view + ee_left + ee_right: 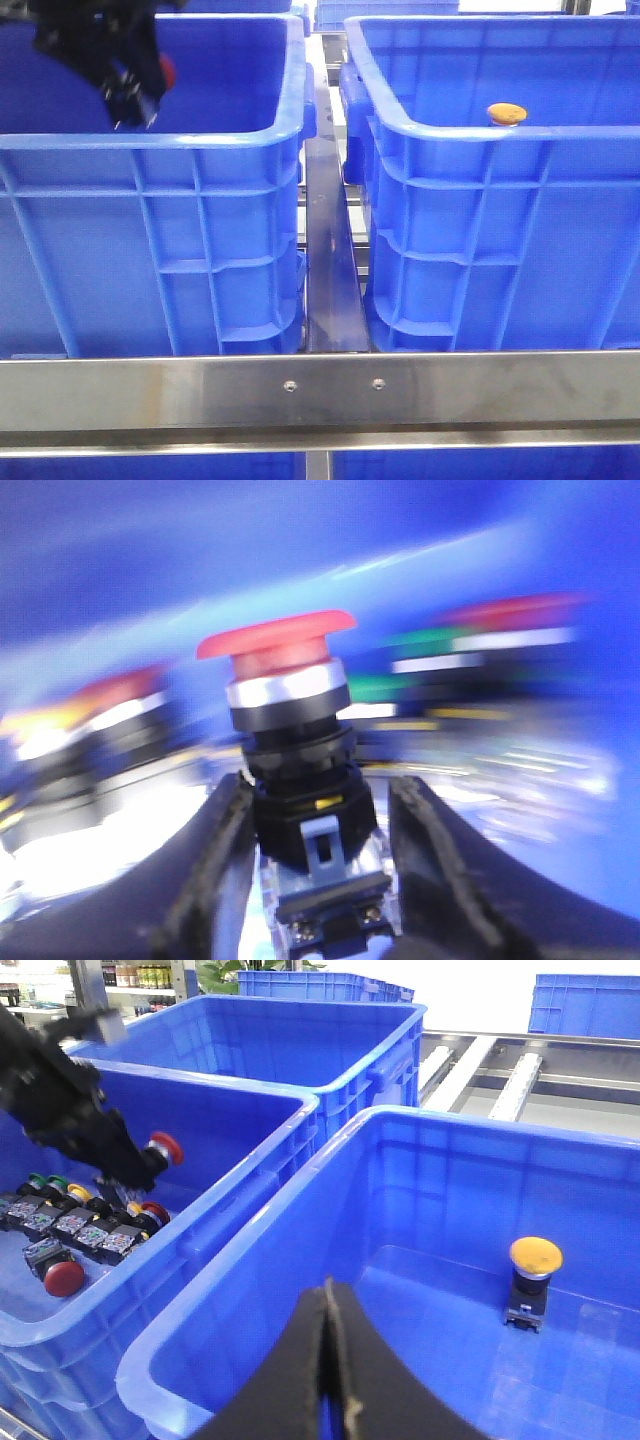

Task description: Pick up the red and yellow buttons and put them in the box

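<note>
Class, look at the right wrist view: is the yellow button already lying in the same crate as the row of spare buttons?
No, the yellow button stands alone in the right-hand crate; the row of buttons lies in the other.

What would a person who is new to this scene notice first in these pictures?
First, the two big blue crates side by side: the left crate and the right crate. Next, the left gripper holding a red button above the left crate, where more buttons lie in a row. Last, the single yellow button standing on the right crate's floor.
</note>
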`<state>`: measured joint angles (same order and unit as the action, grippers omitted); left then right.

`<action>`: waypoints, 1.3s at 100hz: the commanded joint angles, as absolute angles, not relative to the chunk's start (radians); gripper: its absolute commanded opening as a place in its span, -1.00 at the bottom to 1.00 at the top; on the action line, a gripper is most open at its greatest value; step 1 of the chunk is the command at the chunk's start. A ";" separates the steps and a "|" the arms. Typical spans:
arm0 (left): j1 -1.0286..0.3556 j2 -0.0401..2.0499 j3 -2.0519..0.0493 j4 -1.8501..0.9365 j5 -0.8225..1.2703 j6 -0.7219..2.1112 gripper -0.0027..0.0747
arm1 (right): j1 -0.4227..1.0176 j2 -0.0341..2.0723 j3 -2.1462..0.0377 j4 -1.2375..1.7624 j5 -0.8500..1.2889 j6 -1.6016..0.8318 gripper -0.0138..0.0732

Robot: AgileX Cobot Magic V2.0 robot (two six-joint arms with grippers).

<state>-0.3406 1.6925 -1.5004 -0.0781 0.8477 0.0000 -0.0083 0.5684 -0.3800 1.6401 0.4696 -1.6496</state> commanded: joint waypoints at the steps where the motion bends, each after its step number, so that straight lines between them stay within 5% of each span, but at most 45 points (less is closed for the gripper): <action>1: -0.357 1.601 -1.532 -0.199 0.813 0.102 -0.58 | -0.016 0.567 -0.405 1.674 0.488 -1.652 -0.84; 40: -0.406 1.537 -1.532 -0.650 0.918 0.530 -0.58 | -0.016 0.567 -0.405 1.674 0.488 -1.652 -0.84; 110: -0.579 1.539 -1.532 -0.670 0.972 0.567 -0.58 | -0.016 0.571 -0.407 1.682 0.484 -1.652 -0.83; 121: -0.579 1.539 -1.532 -0.670 0.972 0.567 -0.58 | -0.016 0.587 -0.416 1.685 0.489 -1.652 -0.57; 130: -0.579 1.539 -1.532 -0.670 0.972 0.567 -0.58 | -0.016 0.608 -0.435 1.705 0.503 -1.642 -0.14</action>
<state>-0.5720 1.5852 -1.5004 -0.6163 0.9999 0.5664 -0.0083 0.5849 -0.3842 1.6417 0.4715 -1.6496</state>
